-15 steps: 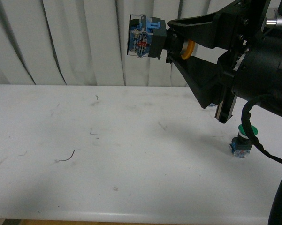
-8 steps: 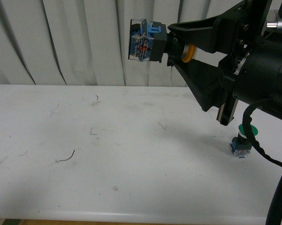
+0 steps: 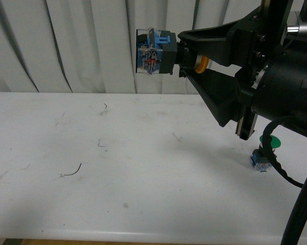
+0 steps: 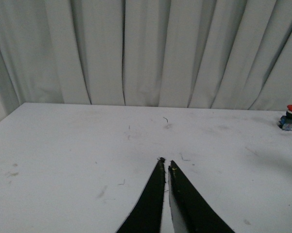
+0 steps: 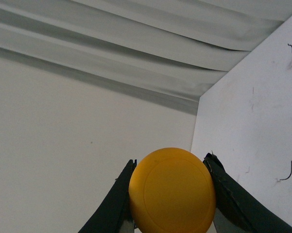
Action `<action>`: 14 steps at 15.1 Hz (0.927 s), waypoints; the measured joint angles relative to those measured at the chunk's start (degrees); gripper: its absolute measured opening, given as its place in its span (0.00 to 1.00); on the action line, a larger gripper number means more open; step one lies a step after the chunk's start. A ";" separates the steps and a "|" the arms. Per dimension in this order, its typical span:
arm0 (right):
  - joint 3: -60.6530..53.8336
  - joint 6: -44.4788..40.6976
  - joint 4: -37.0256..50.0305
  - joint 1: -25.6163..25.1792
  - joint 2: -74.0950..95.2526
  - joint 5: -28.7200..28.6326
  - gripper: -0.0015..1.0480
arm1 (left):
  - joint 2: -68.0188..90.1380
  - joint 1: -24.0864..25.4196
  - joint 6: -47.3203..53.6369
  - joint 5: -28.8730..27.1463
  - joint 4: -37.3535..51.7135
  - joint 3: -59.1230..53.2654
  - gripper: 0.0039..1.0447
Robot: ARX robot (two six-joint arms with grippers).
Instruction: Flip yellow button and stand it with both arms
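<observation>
High above the white table (image 3: pixel 117 168), my right gripper (image 3: pixel 186 53) is shut on the yellow button (image 3: pixel 158 52). The button lies sideways in the air, its blue-grey contact block pointing left and a sliver of its yellow cap showing between the black fingers. In the right wrist view the round yellow cap (image 5: pixel 172 191) fills the space between the two fingers and faces the camera. My left gripper (image 4: pixel 165 163) is shut with nothing in it, hovering high over the table top; it does not show in the front view.
A green-capped button (image 3: pixel 263 155) stands on the table at the right, partly behind the right arm's cable. A red-capped button (image 4: pixel 289 116) stands near the table's far edge in the left wrist view. Pleated grey curtains hang behind the table.
The right gripper has carried the yellow button a little to the left and slightly down. The green-capped button is more hidden behind the arm.
</observation>
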 joint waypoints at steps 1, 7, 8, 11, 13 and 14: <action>-0.46 -2.58 0.02 -0.02 -0.87 0.13 0.34 | 0.00 0.00 0.02 0.00 0.00 0.00 0.14; 3.26 -48.74 -2.93 -5.88 -7.87 14.62 0.34 | 0.00 0.00 0.02 0.00 0.00 0.00 0.94; 3.67 -59.47 -6.05 -6.95 -7.82 18.08 0.34 | 0.00 0.00 0.07 0.00 0.00 0.00 0.94; 4.26 -79.62 -7.48 -10.03 -6.78 23.30 0.34 | 0.00 0.00 0.07 0.00 0.00 0.00 0.94; 5.49 -85.02 -8.44 -11.50 -5.77 24.90 0.34 | 0.00 0.00 0.07 0.00 -0.02 0.00 0.94; 6.36 -86.49 -9.62 -12.31 -4.90 25.90 0.34 | 0.00 0.00 0.04 0.00 0.00 0.00 0.94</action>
